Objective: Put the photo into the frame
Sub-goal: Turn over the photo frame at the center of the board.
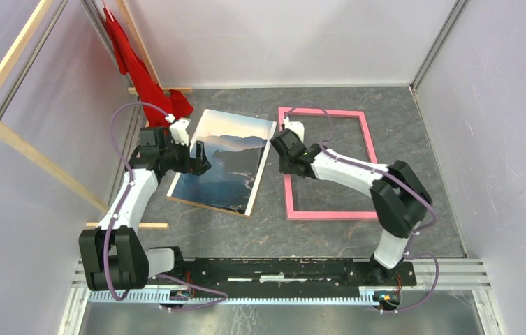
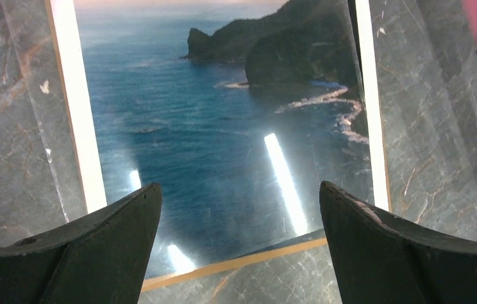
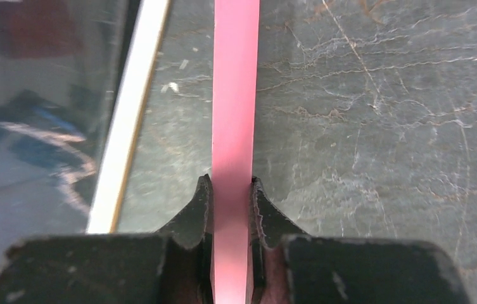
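While my right jaws are clamped tight on the left rail of the frame [image 3: 235,95], that side lifted off the table [image 1: 413,174], my left jaws hang spread wide, holding nothing, over the photo [image 1: 226,159], face up just left of the frame, strip of table between them.

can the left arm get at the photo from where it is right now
Probably yes: the left tool is open right above the photo with nothing between them, and the right tool is off to the side, closed on the frame.
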`<state>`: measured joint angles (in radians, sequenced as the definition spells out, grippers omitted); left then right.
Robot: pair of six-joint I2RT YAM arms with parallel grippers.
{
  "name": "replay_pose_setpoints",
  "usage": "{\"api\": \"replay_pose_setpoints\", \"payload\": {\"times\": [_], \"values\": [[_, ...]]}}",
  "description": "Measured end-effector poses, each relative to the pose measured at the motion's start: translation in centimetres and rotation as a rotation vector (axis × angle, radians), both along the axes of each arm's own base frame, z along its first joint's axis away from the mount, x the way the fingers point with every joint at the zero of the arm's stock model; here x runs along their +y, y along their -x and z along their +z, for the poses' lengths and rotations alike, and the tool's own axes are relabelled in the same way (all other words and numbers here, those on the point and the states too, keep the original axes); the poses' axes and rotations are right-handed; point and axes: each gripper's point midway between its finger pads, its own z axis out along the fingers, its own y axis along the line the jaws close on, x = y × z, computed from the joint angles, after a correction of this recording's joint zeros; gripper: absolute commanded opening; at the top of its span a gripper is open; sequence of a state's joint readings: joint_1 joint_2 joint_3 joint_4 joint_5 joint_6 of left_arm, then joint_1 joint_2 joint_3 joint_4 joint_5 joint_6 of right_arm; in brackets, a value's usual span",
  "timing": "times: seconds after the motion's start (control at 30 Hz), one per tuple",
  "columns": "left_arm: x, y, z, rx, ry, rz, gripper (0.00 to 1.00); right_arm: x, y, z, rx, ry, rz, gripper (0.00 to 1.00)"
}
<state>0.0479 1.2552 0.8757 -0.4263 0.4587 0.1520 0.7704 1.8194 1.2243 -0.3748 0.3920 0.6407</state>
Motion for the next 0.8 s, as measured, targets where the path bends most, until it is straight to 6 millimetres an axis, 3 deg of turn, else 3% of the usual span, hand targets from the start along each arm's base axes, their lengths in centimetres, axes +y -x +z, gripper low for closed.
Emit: {"api": "replay_pose_setpoints", "payload": {"times": [0.13, 0.27, 0.47, 0.8], "values": [[-0.1, 1.3, -0.4, 0.008, -0.006, -0.009, 1.00, 0.4, 0.4, 5.2, -0.053, -0.114, -0.012, 0.00], [0.0, 2.3, -0.4, 0.026, -0.026, -0.038, 1.00, 1.8, 0.0, 11.8, -0.120, -0.240, -0.013, 0.00], [0.2, 2.0, 2.2, -0.001, -0.060, -0.076, 1.00, 5.6, -0.5, 19.7, -0.160, -0.464, 0.046, 0.00], [-1.0, 2.0, 3.4, -0.021, -0.008, -0.110, 1.00, 8.5, 2.7, 25.2, -0.057, -0.760, 0.098, 0.00]]}}
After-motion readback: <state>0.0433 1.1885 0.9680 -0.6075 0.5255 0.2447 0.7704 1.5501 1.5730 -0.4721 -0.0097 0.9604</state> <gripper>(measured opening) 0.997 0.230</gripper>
